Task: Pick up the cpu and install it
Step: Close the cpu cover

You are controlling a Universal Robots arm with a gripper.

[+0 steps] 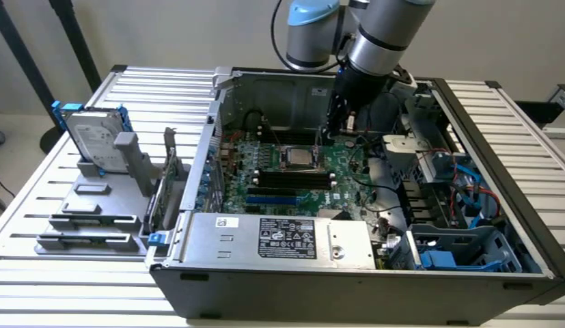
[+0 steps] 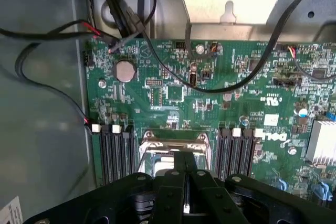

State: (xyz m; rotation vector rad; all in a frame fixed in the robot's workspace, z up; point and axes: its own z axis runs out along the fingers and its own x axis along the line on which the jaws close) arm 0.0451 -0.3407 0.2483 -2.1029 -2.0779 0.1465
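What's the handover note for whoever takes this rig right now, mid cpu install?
Gripper: shut, low inside the open case, tips right at the socket frame.
cpu: silvery square lying in the socket on the motherboard, not in the gripper.
Done: pickup and placement, judging by where the chip sits.
Left: confirm seating. I cannot tell if the socket frame is latched.

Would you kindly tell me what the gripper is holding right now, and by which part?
Nothing, it seems: the black gripper is shut, apparently empty, above the small square silvery-grey cpu lying in its socket.
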